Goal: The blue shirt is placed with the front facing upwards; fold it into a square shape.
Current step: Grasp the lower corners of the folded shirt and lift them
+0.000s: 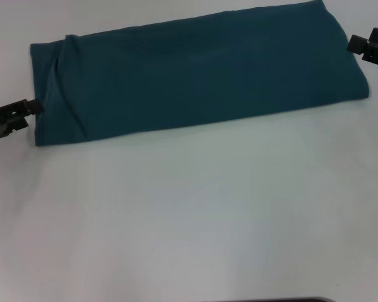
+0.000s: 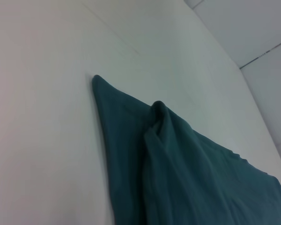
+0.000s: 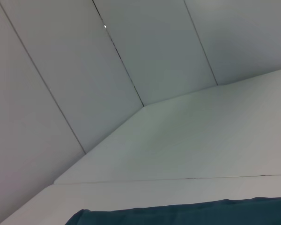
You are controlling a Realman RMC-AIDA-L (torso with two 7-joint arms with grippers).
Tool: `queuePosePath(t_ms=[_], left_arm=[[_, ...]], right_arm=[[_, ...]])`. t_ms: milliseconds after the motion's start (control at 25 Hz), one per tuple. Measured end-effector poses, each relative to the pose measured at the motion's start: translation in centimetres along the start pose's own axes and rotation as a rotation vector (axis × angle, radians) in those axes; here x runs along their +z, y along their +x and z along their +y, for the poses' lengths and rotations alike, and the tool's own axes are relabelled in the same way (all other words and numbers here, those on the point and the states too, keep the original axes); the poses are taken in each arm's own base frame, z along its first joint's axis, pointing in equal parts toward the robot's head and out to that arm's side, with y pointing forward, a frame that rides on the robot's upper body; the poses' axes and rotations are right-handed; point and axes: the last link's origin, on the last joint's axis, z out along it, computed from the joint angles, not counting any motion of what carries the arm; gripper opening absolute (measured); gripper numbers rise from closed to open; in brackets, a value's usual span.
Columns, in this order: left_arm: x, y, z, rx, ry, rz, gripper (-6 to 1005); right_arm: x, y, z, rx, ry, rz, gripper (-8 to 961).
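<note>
Two grippers flanked the blue shirt (image 1: 195, 75), which lay as a long folded band across the 12 o'clock part of the white table (image 1: 195, 220), plain side up with no lettering showing. The left gripper (image 1: 22, 112) sat at 9 o'clock, just beside the band's near left corner; the right gripper (image 1: 368, 45) sat at 2 o'clock, hovering well above the band's right end. Both pairs of fingers were open, though only dark tips showed against the fabric edge.

Judging by the shape, the lengthwise folds looked done and the remaining step was to bring one short end over the other to make a square. To do that well, each gripper would need all layers at its end, not only the top one. The left wrist view showed a raised ridge of bunched cloth (image 2: 161, 117) near the left end, and the head view showed the same diagonal crease (image 1: 63, 82) there. That end probably needed flattening or a firm, deep grip, or the fold would likely land lumpy. The carried end should travel level and low toward 3 o'clock, with edges lined up along the band's long sides before release.
</note>
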Motion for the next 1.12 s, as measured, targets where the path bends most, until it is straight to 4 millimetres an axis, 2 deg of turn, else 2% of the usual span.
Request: queuePosePath(t_ms=[640, 880, 1120], left_arm=[[-0.4, -0.4, -0.3, 0.005, 0.003, -0.012, 681], [0.2, -0.4, -0.2, 0.002, 0.014, -0.024, 670], [1.9, -0.6, 0.2, 0.018, 0.027, -0.07, 660]], right_arm=[[0.1, 0.3, 0.2, 0.026, -0.009, 0.001, 930], [0.1, 0.6, 0.2, 0.043, -0.016, 0.003, 930], [0.1, 0.6, 0.3, 0.042, -0.016, 0.003, 930]])
